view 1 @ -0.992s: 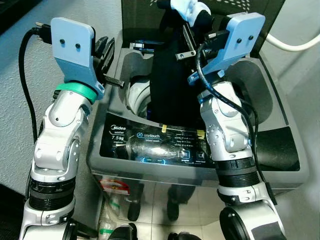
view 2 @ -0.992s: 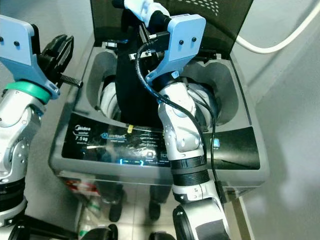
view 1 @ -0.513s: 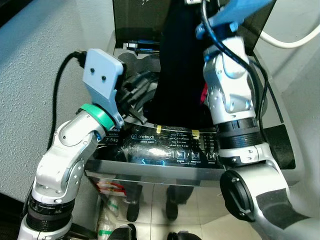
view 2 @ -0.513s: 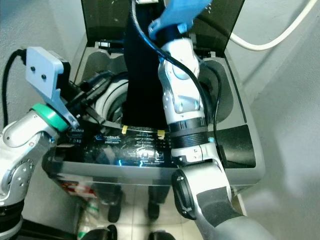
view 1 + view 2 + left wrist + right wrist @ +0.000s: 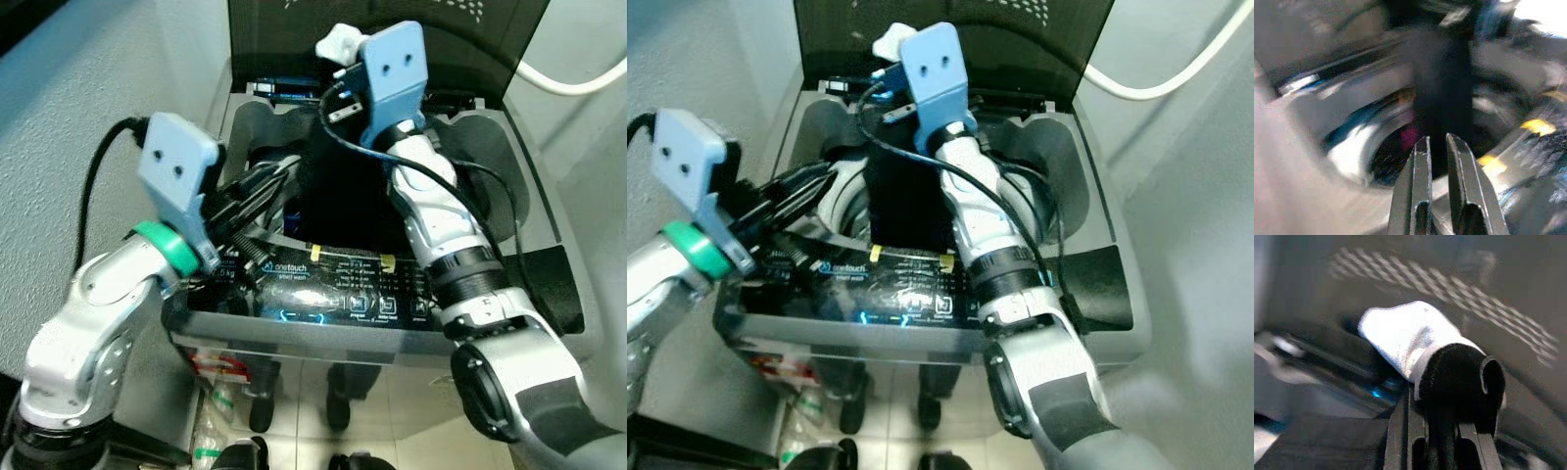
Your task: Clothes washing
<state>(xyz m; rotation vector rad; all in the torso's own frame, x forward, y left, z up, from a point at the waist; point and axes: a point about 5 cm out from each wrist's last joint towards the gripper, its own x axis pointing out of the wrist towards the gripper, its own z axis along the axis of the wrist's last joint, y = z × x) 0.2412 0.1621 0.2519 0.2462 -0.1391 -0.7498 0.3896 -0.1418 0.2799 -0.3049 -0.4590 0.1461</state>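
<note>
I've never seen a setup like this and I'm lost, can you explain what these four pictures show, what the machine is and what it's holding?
This is a humanoid robot loading a top-loading washing machine, whose lid stands open. Two pictures come from cameras in its head, looking down at its own silver arms. The other two come from cameras on its wrists, looking along the black fingers. The right gripper is shut on a dark garment with a white part, which hangs into the drum opening. The left gripper reaches toward the drum, fingers nearly together, holding nothing. Yellow tape bits sit on the control panel.
</note>
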